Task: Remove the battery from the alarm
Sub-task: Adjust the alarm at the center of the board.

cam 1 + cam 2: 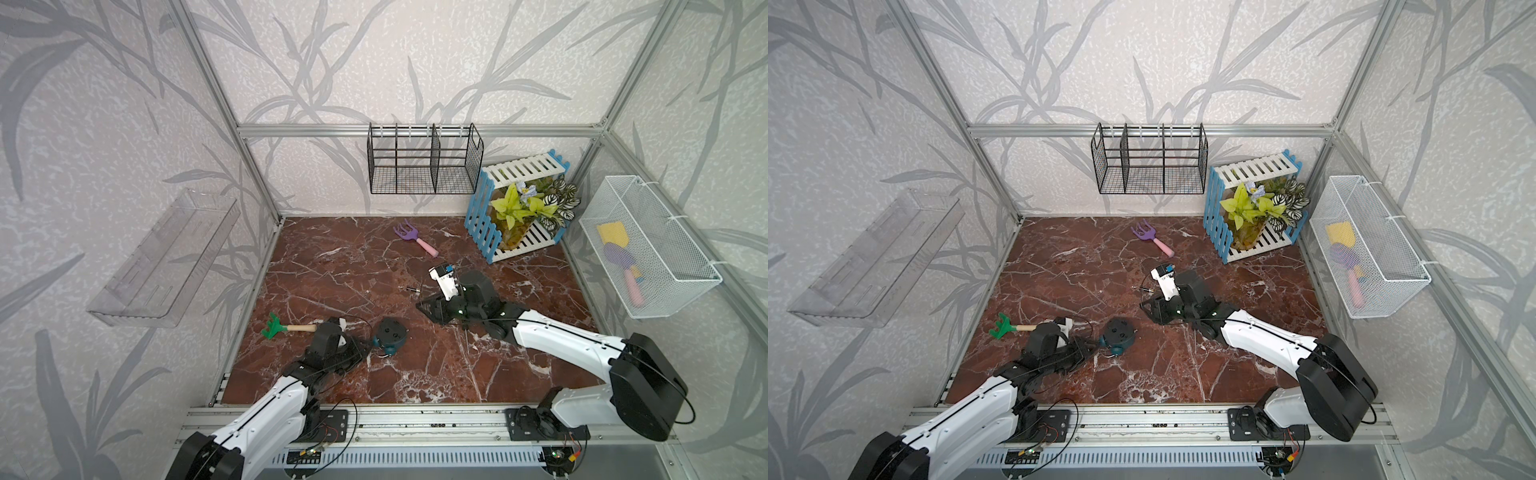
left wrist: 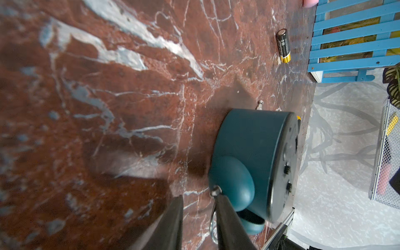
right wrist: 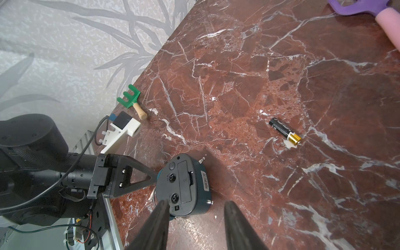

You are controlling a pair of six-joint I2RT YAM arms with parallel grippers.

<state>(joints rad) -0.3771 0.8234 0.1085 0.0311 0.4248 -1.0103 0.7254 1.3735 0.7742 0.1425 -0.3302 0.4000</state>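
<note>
One battery (image 3: 284, 131) lies loose on the marble table (image 3: 281, 65), apart from the clock (image 3: 184, 186), which lies face down with its black back up. On the left gripper (image 2: 199, 199) the jaws stand narrowly apart at the clock's edge. On the right gripper (image 3: 197, 202) they gape wider, holding nothing.

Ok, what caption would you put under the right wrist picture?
Battery lies loose on the marble table, apart from the teal alarm lying face down.
</note>
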